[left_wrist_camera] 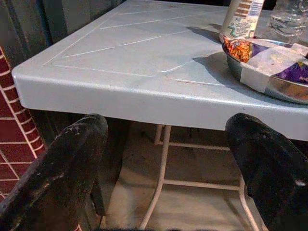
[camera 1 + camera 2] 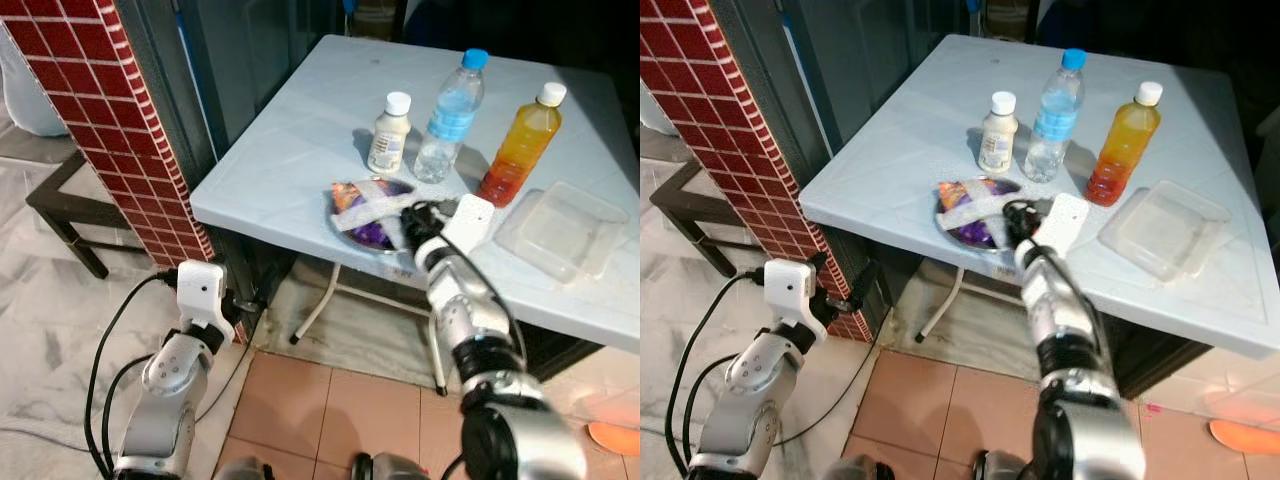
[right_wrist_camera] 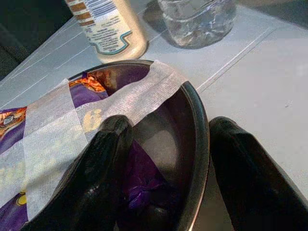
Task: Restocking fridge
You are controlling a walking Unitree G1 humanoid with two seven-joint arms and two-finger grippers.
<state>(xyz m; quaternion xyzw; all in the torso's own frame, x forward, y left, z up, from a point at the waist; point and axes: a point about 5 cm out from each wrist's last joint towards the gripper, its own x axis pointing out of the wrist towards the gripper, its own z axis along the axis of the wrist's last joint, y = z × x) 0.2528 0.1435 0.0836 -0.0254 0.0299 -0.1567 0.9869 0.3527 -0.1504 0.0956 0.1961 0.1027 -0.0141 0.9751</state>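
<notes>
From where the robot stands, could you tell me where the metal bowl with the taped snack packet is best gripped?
By the right rim of the metal bowl, coming from the robot's side. The rim is thin and bare there, while tape crosses the middle. The right gripper already straddles it, one finger inside, the other outside. The bottles behind probably block the far side.

A pale grey-blue tabletop (image 2: 290,150) is carried on white folding legs (image 2: 325,295). A red brick pillar (image 2: 120,130) is seen just beside its left corner. The floor is laid with marbled white tiles (image 2: 50,330) on the left and terracotta tiles (image 2: 330,410) below. A dark bench (image 2: 65,215) is set behind the pillar.
</notes>
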